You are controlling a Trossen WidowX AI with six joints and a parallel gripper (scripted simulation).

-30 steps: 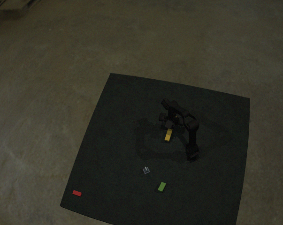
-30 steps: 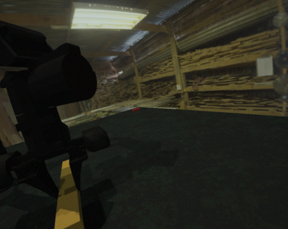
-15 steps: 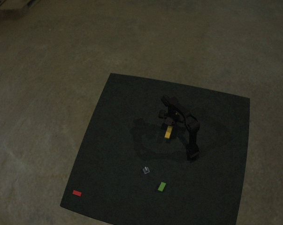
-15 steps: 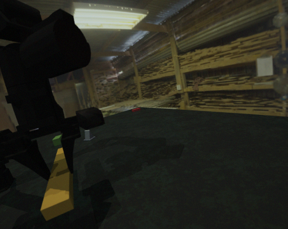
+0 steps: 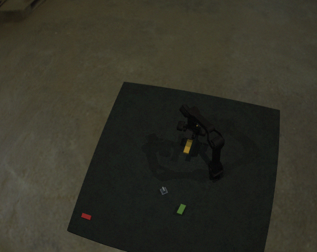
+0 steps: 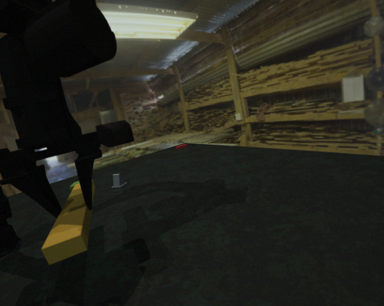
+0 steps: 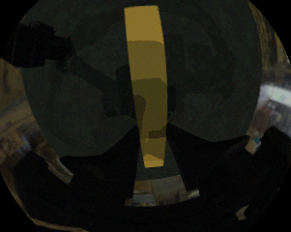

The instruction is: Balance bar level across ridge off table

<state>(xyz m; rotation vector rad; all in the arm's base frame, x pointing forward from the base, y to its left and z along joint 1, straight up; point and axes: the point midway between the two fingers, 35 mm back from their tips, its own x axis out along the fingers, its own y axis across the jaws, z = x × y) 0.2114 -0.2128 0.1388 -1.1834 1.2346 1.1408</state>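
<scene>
My gripper is shut on the yellow bar, gripping it near its middle. It holds the bar a little above the dark table mat, and one end of the bar points roughly toward the ridge. The ridge is a small pale grey upright piece on a flat base. It stands on the mat some way beyond the bar's far end, apart from it.
A green block lies just past the ridge. A red block lies near the mat's far corner. The arm's base stands beside the bar.
</scene>
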